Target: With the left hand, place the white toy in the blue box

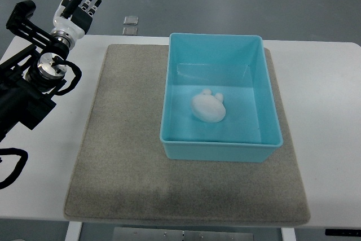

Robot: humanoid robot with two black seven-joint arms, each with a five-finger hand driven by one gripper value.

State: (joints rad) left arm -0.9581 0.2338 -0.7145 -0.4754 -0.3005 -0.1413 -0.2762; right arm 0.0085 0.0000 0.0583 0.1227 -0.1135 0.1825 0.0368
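You can see the white toy lying on the floor of the blue box, which sits on the grey mat. Your left hand is well apart at the table's far left corner, fingers spread, holding nothing.

The white toy is seen lying inside the blue box, near the middle of its floor. The box is set on the grey mat, toward the mat's right side. The mat is laid on the white surface. The left hand is held empty with fingers extended at the surface's far left corner, well apart from the box.
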